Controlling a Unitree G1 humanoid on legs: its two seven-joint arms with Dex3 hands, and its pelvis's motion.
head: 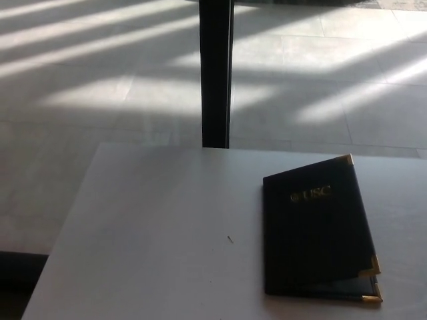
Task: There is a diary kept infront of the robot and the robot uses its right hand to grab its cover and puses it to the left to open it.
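A black diary (317, 230) with gold corner caps and gold lettering lies on the white table (153, 227), right of centre. Its cover is raised a little along the right edge, leaving a thin gap over the pages near the front corner. Neither of my hands shows in the head view.
A dark upright post (215, 73) stands behind the table's far edge. Beyond it is a tiled floor with bands of sunlight. A tiny speck (230, 239) lies on the table left of the diary. The table's left edge runs diagonally at the picture's left.
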